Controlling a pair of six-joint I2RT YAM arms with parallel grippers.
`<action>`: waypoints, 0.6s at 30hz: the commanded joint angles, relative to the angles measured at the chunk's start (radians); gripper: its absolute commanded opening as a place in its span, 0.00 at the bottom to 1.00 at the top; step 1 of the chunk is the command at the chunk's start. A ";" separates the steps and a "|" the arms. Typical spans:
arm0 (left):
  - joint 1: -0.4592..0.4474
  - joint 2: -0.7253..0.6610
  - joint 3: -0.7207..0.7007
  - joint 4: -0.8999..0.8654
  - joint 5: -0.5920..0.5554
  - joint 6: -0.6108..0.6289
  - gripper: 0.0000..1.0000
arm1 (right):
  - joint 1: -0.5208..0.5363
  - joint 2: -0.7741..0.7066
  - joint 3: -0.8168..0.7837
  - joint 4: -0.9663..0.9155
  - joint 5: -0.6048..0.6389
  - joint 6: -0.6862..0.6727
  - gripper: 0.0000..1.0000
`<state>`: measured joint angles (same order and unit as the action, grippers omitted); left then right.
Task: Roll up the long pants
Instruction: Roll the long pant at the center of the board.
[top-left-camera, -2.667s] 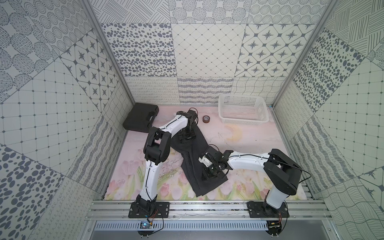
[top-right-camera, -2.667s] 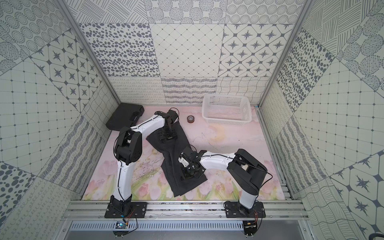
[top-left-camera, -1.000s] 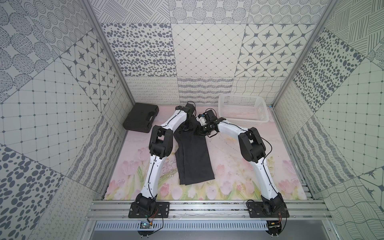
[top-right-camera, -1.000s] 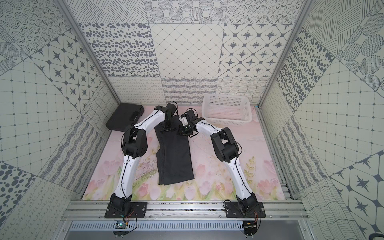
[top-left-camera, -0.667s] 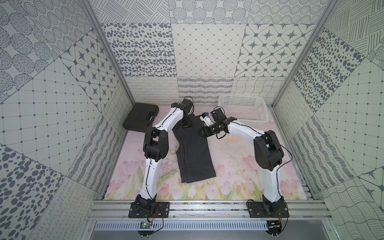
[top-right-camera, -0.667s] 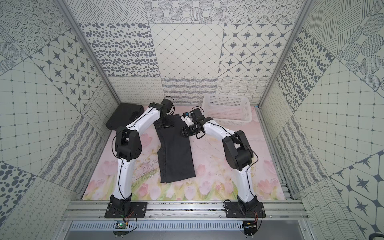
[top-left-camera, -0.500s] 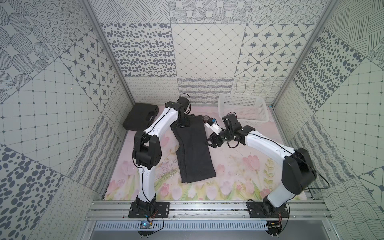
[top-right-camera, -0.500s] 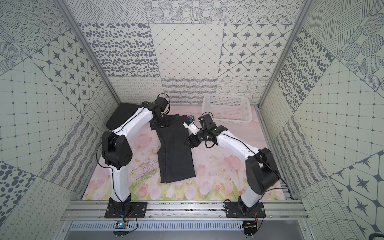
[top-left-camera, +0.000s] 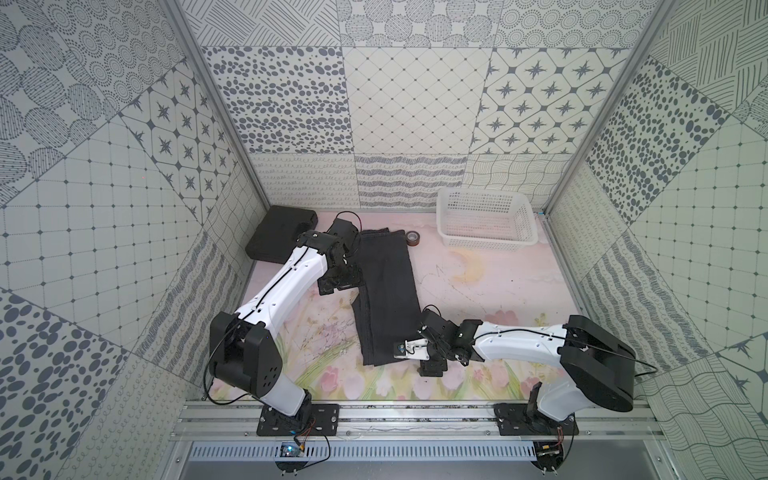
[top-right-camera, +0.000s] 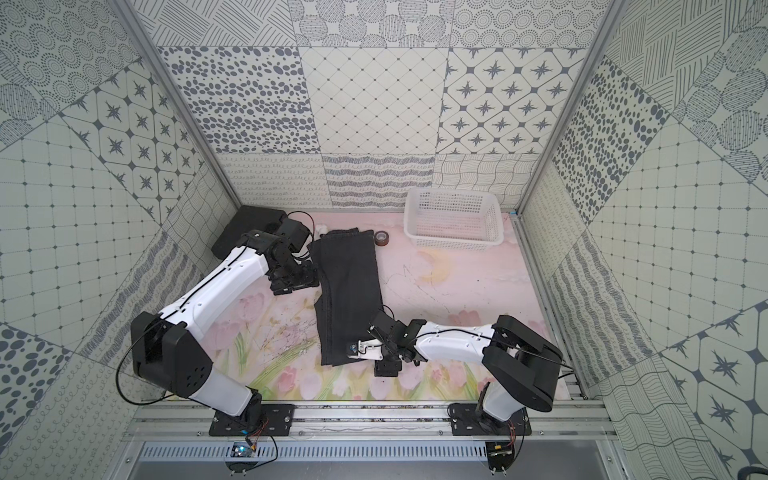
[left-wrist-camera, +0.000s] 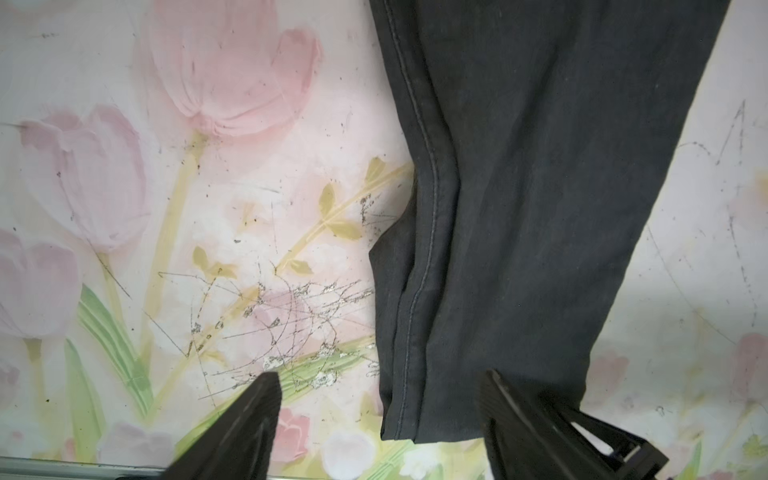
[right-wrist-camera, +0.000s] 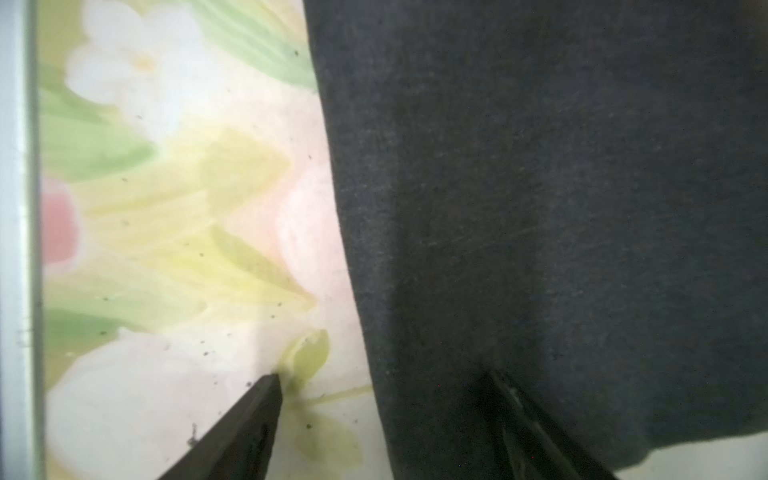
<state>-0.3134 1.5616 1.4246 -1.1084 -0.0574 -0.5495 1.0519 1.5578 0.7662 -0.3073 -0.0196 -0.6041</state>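
Flat on the flowery mat (top-left-camera: 478, 282): the long pants (top-left-camera: 386, 291), stretched out just to the right of the left gripper (left-wrist-camera: 380, 376), spread wide and holding nothing. Also spread wide and empty: the right gripper (right-wrist-camera: 382, 376), at the pants' bottom corner, one finger (right-wrist-camera: 536, 428) over cloth, one over mat.

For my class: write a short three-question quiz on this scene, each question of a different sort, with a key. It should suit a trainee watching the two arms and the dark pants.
1. True or false: the long pants are already rolled into a bundle.
2. Choose: the right pincer is A) shut on cloth, B) open astride the pants' edge, C) hidden from every view.
3. Name the small round thing lying beside the pants' far corner.
Key: 1 false, they lie flat and long; 2 B; 3 the roll of tape.
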 joint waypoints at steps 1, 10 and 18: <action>0.004 -0.074 -0.053 -0.008 0.068 0.057 0.75 | 0.000 0.073 0.007 0.079 0.147 -0.073 0.73; -0.305 -0.182 -0.078 0.006 -0.010 0.482 0.56 | -0.116 0.169 0.273 -0.330 -0.214 -0.044 0.00; -0.633 -0.327 -0.433 0.254 -0.034 0.714 0.61 | -0.320 0.353 0.508 -0.724 -0.475 -0.098 0.00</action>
<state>-0.8497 1.3006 1.1046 -0.9974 -0.0765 -0.0830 0.7784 1.8339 1.2243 -0.8146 -0.3573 -0.6716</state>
